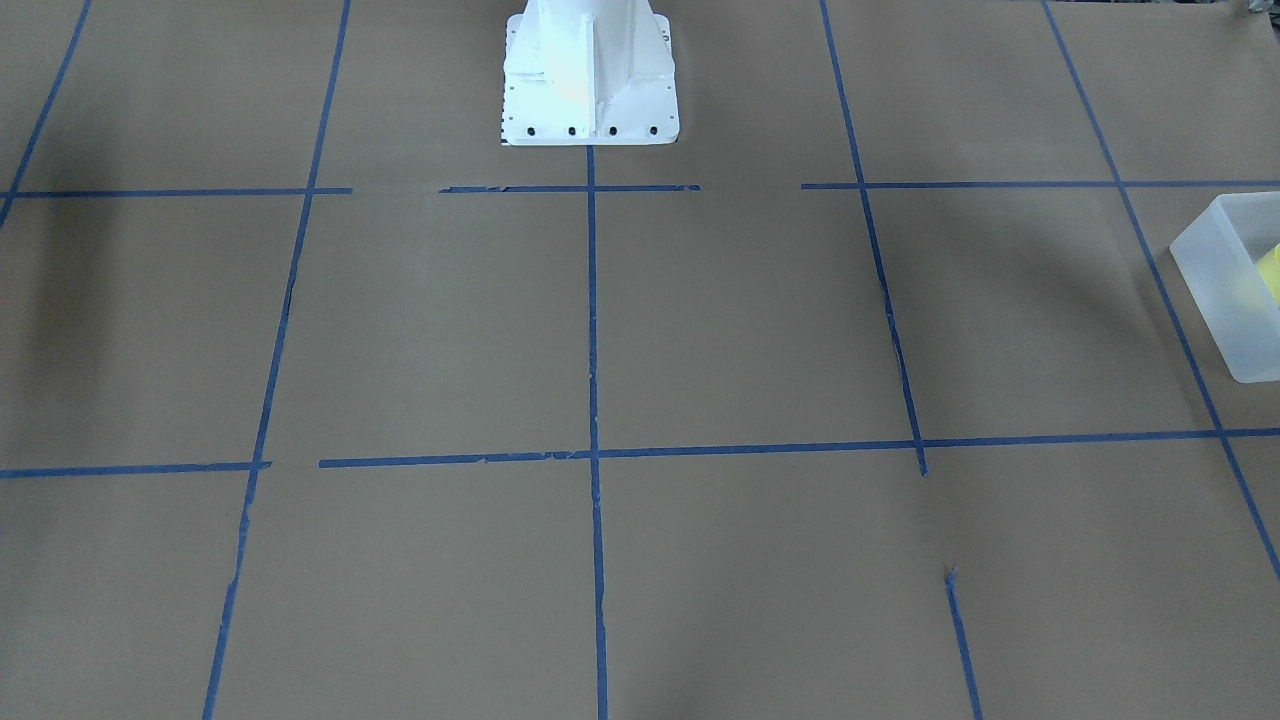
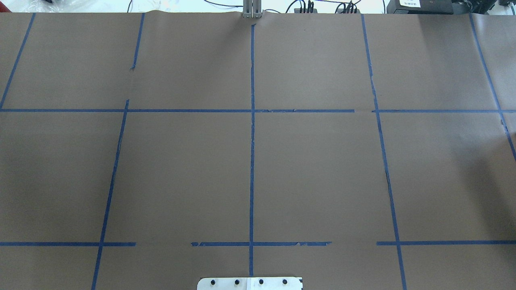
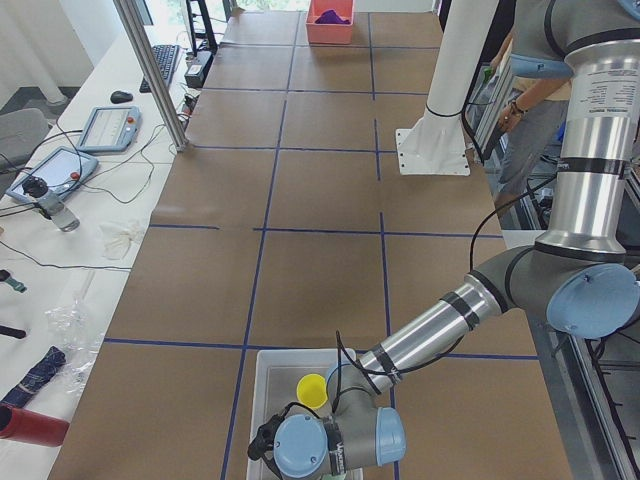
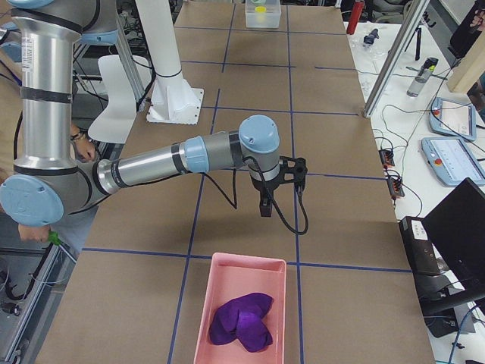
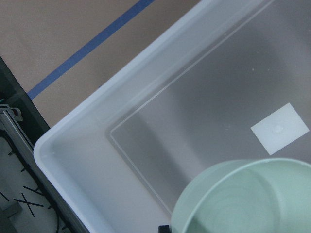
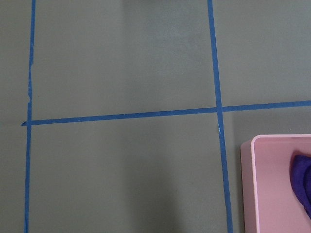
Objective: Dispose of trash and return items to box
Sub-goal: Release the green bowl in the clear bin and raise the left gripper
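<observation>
The frosted-white box (image 3: pixel 272 385) stands at the table's near end in the exterior left view. It also shows in the front-facing view (image 1: pixel 1222 290). The yellow cup (image 3: pixel 312 390) sits inside it. The left arm's wrist hangs over the box, and the left gripper (image 3: pixel 265 448) is mostly hidden, so I cannot tell its state. In the left wrist view the mint-green bowl (image 5: pixel 243 199) is close under the camera, over the box's floor (image 5: pixel 194 121). The right gripper (image 4: pixel 264 208) hovers above bare table, and it is open.
A pink tray (image 4: pixel 241 303) with a crumpled purple item (image 4: pixel 242 320) stands at the table's other end, near the right gripper; its corner shows in the right wrist view (image 6: pixel 272 184). Blue tape lines grid the brown table. The robot's white base (image 1: pixel 590 80) stands mid-table.
</observation>
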Controlling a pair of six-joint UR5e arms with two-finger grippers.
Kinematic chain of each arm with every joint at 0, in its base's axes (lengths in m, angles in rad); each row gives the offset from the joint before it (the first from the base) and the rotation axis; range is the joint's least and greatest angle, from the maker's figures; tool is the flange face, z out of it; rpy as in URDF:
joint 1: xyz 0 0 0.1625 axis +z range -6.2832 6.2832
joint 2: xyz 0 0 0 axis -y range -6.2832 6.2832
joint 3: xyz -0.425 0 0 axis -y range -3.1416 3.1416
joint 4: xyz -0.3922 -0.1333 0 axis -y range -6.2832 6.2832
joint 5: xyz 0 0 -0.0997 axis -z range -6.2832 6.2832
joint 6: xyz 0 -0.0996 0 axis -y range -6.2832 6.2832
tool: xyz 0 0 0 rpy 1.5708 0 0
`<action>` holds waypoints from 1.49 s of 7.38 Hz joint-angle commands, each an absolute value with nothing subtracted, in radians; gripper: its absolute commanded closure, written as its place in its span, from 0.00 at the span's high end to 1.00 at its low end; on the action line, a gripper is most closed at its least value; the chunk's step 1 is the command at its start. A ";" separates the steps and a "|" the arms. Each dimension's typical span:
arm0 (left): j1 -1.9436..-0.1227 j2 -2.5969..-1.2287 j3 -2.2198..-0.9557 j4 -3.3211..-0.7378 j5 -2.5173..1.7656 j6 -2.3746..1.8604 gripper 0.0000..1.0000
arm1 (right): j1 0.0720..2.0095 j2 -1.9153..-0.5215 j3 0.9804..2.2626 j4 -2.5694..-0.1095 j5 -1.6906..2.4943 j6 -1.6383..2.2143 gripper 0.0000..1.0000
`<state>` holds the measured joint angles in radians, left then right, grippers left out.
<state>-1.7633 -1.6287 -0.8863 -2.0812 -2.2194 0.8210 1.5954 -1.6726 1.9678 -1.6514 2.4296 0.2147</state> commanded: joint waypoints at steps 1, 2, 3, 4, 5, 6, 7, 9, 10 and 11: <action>-1.763 -1.628 -0.871 -2.083 -2.226 0.819 0.52 | 1.595 -1.674 1.967 -1.651 2.430 0.215 1.00; -1.763 -1.626 -0.868 -2.082 -2.256 0.796 1.00 | 1.592 -1.675 1.964 -1.651 2.430 0.215 1.00; -1.763 -1.628 -0.877 -2.082 -2.273 0.775 1.00 | 1.589 -1.680 1.963 -1.651 2.428 0.215 1.00; -1.761 -1.629 -0.946 -2.069 -2.273 0.755 1.00 | 1.589 -1.680 1.963 -1.651 2.428 0.215 1.00; -1.761 -1.626 -1.117 -1.971 -2.273 0.645 1.00 | 1.589 -1.680 1.965 -1.649 2.428 0.215 1.00; -1.761 -1.637 -1.290 -1.768 -2.273 0.599 1.00 | 1.589 -1.680 1.970 -1.649 2.428 0.215 1.00; -1.761 -1.638 -1.512 -1.579 -2.295 0.487 1.00 | 1.589 -1.680 1.977 -1.649 2.430 0.215 1.00; -1.703 -1.632 -1.778 -1.421 -2.350 0.240 1.00 | 1.591 -1.680 1.993 -1.651 2.428 0.215 1.00; -1.616 -1.632 -1.880 -1.427 -2.350 0.028 1.00 | 1.591 -1.680 1.993 -1.651 2.428 0.215 1.00; -1.585 -1.632 -1.902 -1.446 -2.353 -0.018 1.00 | 1.591 -1.683 1.993 -1.651 2.427 0.213 1.00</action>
<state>-1.6452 -1.6324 -1.8262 -1.4440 -2.3454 0.1107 1.5905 -1.6805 1.9914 -1.6505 2.4280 0.2145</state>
